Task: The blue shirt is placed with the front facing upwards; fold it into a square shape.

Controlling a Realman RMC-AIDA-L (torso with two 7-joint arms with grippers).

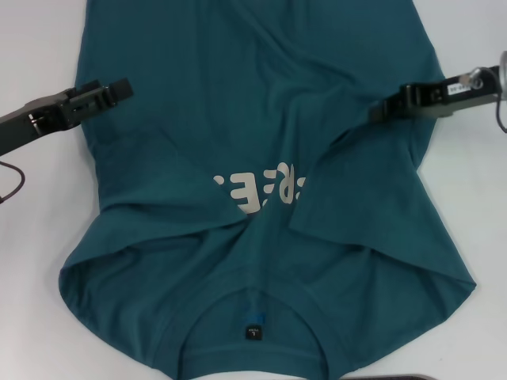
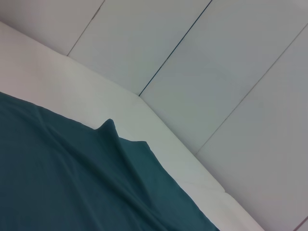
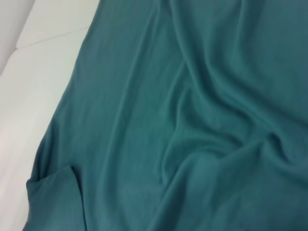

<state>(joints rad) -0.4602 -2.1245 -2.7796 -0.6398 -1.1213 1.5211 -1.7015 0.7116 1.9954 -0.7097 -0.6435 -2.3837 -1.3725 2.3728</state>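
The blue shirt (image 1: 253, 103) lies spread on the white table (image 1: 40, 47), collar (image 1: 207, 315) and dark neck label (image 1: 252, 327) nearest me. Both sleeves are folded inward over the chest, partly covering the pale lettering (image 1: 257, 190). My left gripper (image 1: 119, 89) hovers at the shirt's left edge, about mid-body. Over the right side of the shirt, my right gripper (image 1: 380, 112) sits just beyond the folded right sleeve. The left wrist view shows a shirt edge (image 2: 72, 183) with a small raised peak. Wrinkled shirt fabric (image 3: 192, 120) fills the right wrist view.
White table surface (image 1: 475, 198) borders the shirt on both sides. A dark object (image 1: 396, 377) peeks in at the near edge. A cable (image 1: 12, 182) loops at the left. Pale wall panels (image 2: 216, 72) stand beyond the table edge.
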